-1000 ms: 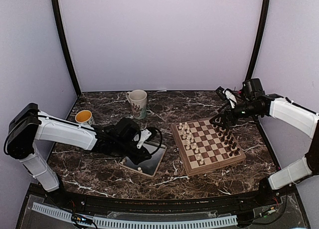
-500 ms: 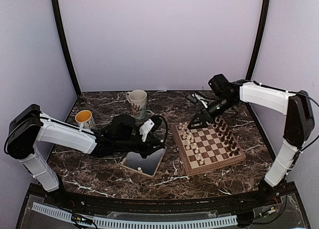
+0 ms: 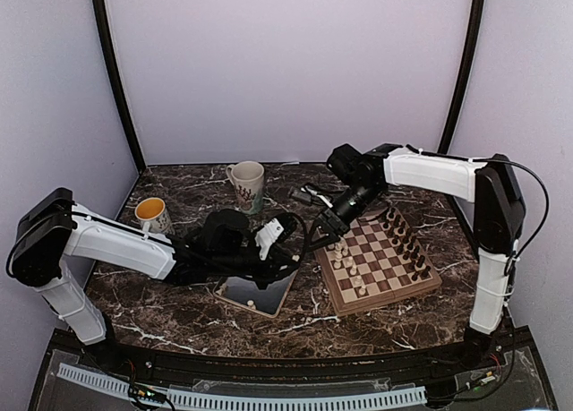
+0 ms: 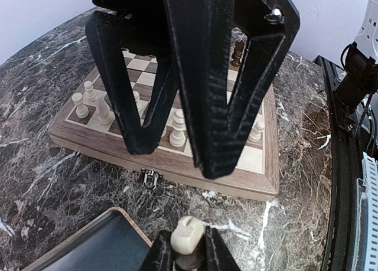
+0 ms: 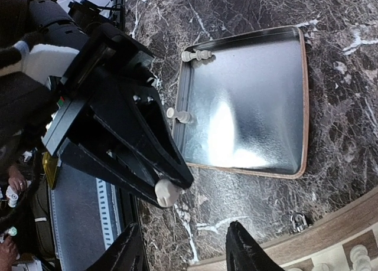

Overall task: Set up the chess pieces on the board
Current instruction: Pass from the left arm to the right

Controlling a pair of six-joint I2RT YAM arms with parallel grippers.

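While aloft, piece [image 4: 188,238] between left jaws

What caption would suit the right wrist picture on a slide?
Left gripper pinches a cream chess piece near the silver tray, where two more pieces lie.

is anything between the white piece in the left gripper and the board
Yes, the right gripper hangs with its jaws apart right between the white piece, pinched in the left gripper, and the facing edge of the board.
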